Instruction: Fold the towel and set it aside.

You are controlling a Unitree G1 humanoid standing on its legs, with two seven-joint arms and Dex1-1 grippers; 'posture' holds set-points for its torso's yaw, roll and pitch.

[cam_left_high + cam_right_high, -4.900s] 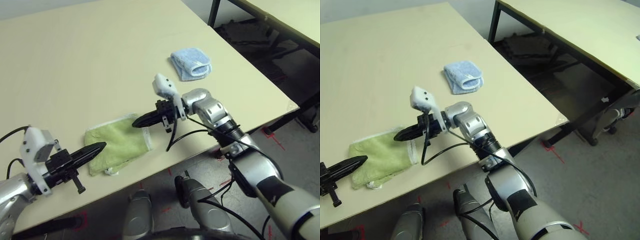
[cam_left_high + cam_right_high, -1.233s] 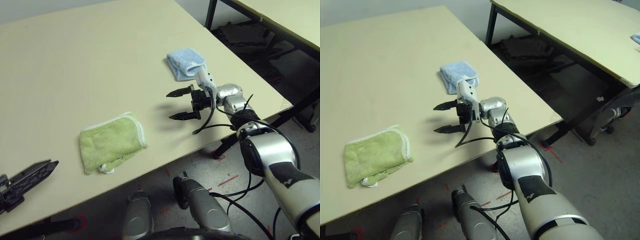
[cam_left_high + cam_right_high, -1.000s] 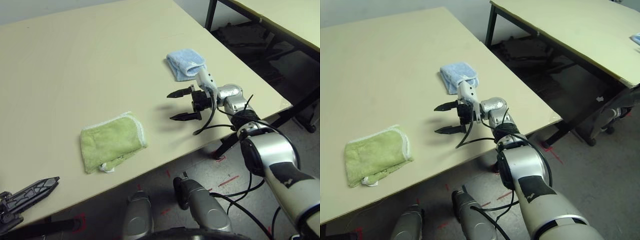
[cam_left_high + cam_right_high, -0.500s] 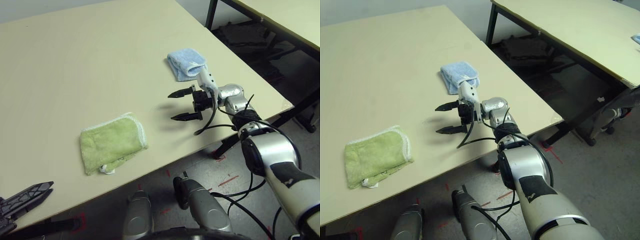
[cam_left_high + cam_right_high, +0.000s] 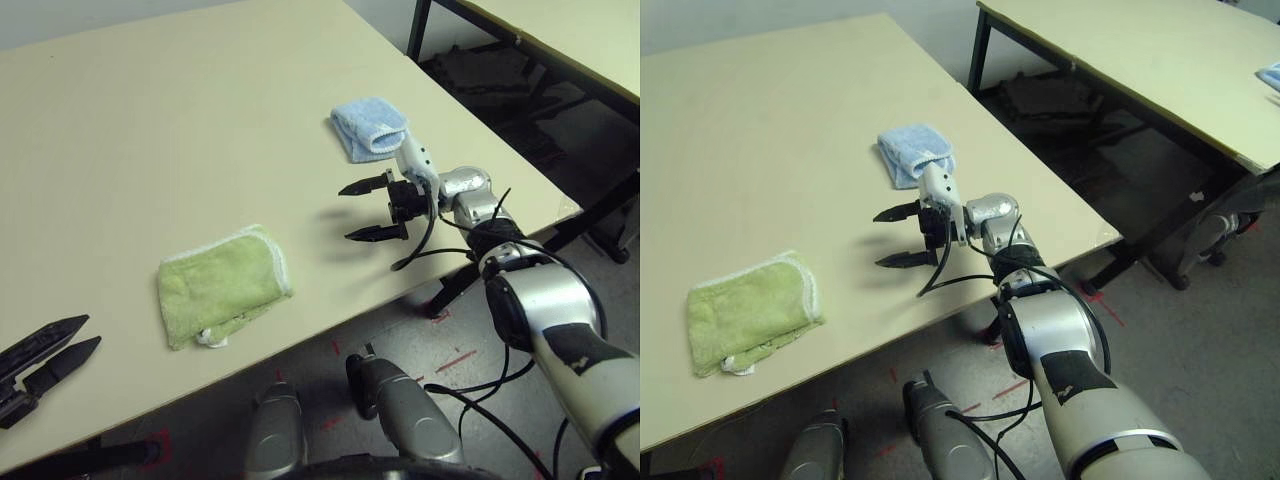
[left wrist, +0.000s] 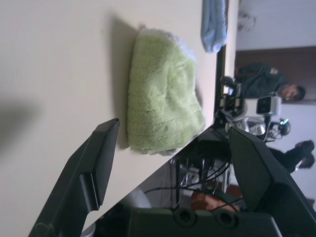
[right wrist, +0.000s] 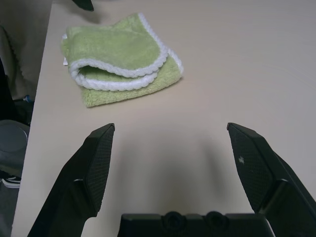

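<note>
Near the table's front edge (image 5: 330,330), on the robot's left, the left gripper (image 5: 45,352) hangs low with its black fingers spread and nothing between them. It sits off to the side of the towel (image 5: 222,285), well apart from it.

Just beyond, the towel lies folded on the tabletop, a light green bundle with white stitched edging, close to that front edge. From the right wrist view the layers look loosely stacked: the top flap curls over the lower one and does not lie flush. A small white bit, likely the tag, pokes out at the near corner.

Further along, the right gripper (image 5: 372,208) hovers above the table with its fingers wide apart and empty, pointing across toward the towel but clear of it. Past it, the blue cloth (image 5: 369,127) rests folded near the table's right edge.

My worry is the towel's position. It looks folded already, so I judge the remaining work is setting it aside. If either gripper nudges it from the far side, it could slide off the front edge. A pinch on the top flap alone would probably lift one layer and undo the fold. The right arm's dangling black cable (image 5: 420,250) might also drag across the table, and a sweep to the right could knock the blue cloth.
</note>
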